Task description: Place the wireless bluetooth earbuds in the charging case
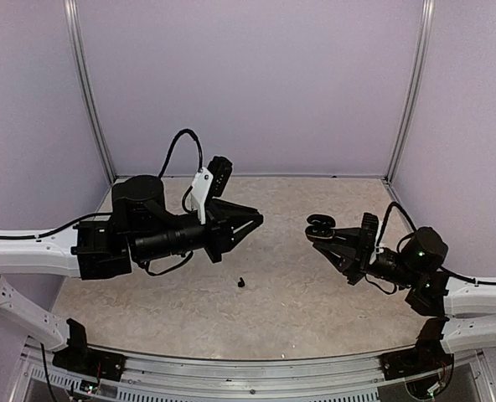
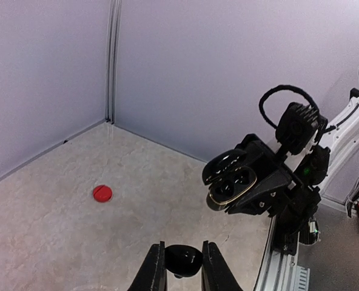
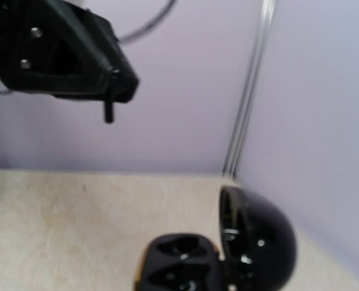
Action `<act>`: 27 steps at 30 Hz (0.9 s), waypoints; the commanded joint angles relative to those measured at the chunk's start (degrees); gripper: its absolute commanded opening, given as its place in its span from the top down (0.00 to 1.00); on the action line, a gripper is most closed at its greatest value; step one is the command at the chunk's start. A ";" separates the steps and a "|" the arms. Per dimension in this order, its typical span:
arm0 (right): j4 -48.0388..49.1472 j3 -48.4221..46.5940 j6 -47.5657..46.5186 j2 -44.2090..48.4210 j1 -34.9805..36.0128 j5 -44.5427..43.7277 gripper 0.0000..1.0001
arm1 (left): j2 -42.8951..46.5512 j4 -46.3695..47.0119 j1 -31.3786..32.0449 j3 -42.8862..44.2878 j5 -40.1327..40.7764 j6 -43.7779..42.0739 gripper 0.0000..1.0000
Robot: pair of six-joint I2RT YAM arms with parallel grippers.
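Note:
My left gripper (image 2: 182,247) is shut on a black earbud (image 2: 184,260), held in the air between its two fingers; the gripper also shows in the top view (image 1: 253,221). My right gripper (image 1: 325,233) is shut on the black charging case (image 1: 317,224), which is open and lifted off the table, facing the left gripper. The case's two wells (image 2: 233,182) look empty. In the right wrist view the case base (image 3: 182,267) and its raised lid (image 3: 258,239) fill the bottom. A second black earbud (image 1: 241,282) lies on the table between the arms. A small red round piece (image 2: 102,193) lies right of centre, behind the case.
Purple walls close the table on the left, back and right, with metal posts (image 1: 407,92) at the back corners. The metal rail (image 1: 256,381) with the arm bases runs along the near edge. The left arm's body (image 1: 147,234) hangs over the left of the table.

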State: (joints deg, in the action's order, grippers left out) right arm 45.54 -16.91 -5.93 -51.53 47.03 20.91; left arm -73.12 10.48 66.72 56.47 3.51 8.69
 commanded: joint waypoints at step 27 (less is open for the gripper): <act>18.89 -0.69 -7.90 -7.11 12.61 -14.00 1.00 | -17.87 36.37 7.72 4.41 -5.18 0.23 0.82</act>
State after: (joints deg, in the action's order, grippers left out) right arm 61.82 -16.60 -13.43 -58.67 58.67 9.32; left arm -89.65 44.84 73.93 58.72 -0.30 8.25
